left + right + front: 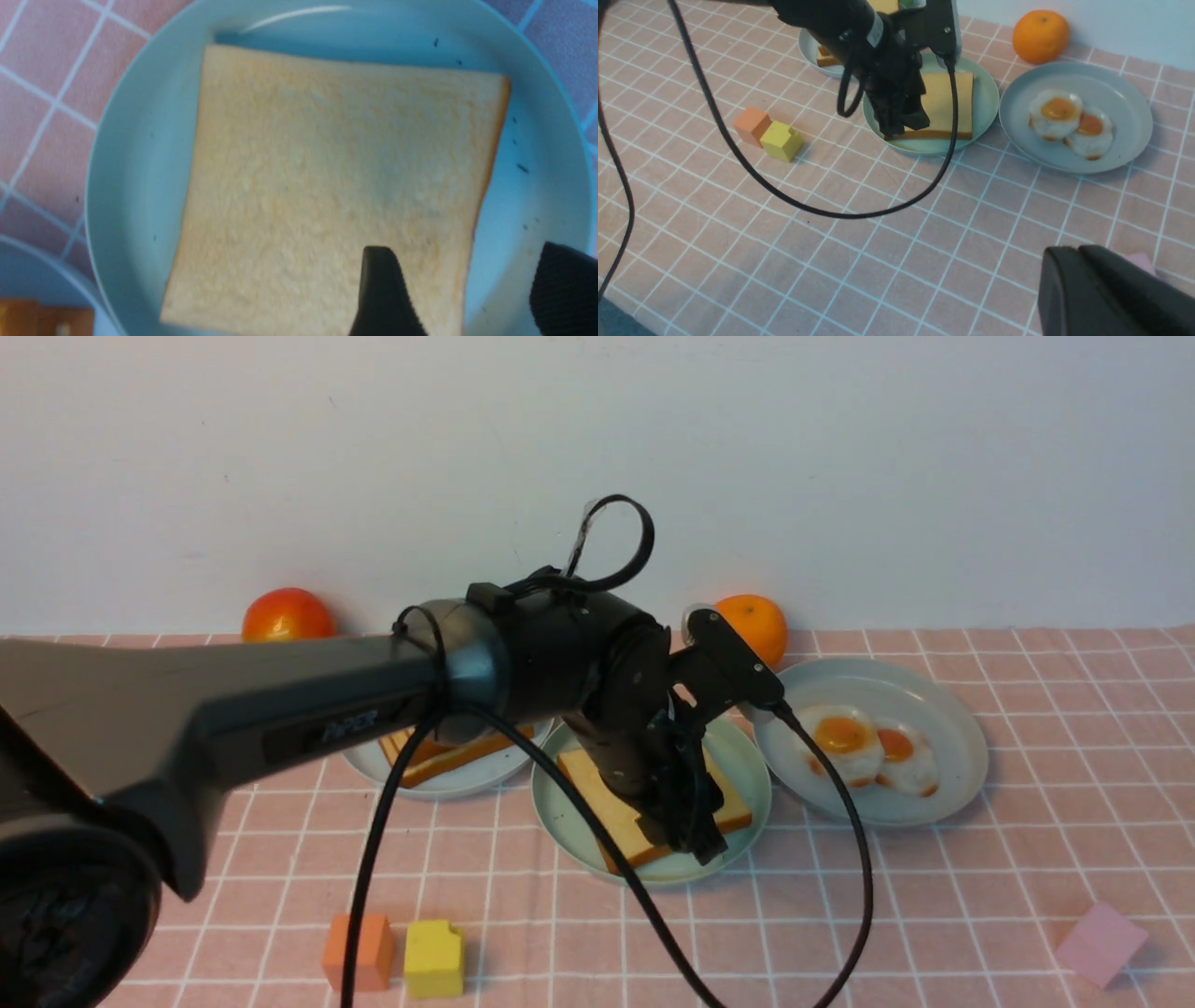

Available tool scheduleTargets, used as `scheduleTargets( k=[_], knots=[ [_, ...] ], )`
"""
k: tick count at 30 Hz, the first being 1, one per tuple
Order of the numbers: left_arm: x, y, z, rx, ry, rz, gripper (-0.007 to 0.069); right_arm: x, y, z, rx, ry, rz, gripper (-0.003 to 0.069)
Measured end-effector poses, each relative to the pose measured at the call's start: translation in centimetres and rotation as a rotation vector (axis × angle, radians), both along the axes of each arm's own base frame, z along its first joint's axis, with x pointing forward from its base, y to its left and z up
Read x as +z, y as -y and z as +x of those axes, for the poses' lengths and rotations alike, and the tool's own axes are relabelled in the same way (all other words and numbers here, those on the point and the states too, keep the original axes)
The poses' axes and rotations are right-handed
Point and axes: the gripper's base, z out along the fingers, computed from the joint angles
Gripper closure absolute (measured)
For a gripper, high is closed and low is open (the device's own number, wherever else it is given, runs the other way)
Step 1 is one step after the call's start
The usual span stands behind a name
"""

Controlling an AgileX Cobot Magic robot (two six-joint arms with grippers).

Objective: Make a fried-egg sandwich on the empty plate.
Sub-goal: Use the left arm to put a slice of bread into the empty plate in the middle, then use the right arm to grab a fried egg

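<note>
The mint-green empty plate (563, 812) (135, 154) (986, 100) of the task holds one square toast slice (602, 807) (327, 177) (948, 100), lying flat with no egg on it. My left gripper (695, 835) (472, 284) (901, 121) hangs just above the slice's near edge. It is open, with one finger over the bread, the other over bare plate, and nothing between them. Two fried eggs (845, 737) (1055, 112) lie on the grey-blue plate (957, 737) (1127, 93) to the right. No fried-egg sandwich is in view. My right gripper (1080, 254) is shut and empty, high over the cloth.
A pile of toast (439, 761) sits on a grey-blue plate (467, 786) behind my left arm. An apple (288, 614) and an orange (754, 625) stand by the wall. Orange (359, 950), yellow (434, 957) and pink (1102, 943) blocks lie near the front. A black cable (854, 859) loops over the cloth.
</note>
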Motion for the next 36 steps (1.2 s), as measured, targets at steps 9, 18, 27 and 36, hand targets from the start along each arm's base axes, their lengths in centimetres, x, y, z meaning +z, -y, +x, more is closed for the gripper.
scheduleTargets(
  k=[9,18,27,36],
  knots=[
    [17.0,-3.8,-8.0,0.139,0.057,-0.334,0.0477,-2.8,-3.5,8.5,-0.034,-0.263,-0.135,0.0595],
    [21.8,-12.4,-18.9,0.130,0.011,-0.501,0.0613,-7.0,-6.9,17.0,-0.043,-0.402,-0.246,0.0589],
    [16.2,-20.6,-28.3,0.122,0.055,-0.654,0.0613,-10.6,-6.7,26.8,-0.178,-0.583,-0.174,0.0565],
    [16.6,-22.3,-30.0,0.122,0.142,-0.778,0.0613,-16.7,-6.4,35.8,-0.235,-0.667,-0.225,0.0350]
  ],
)
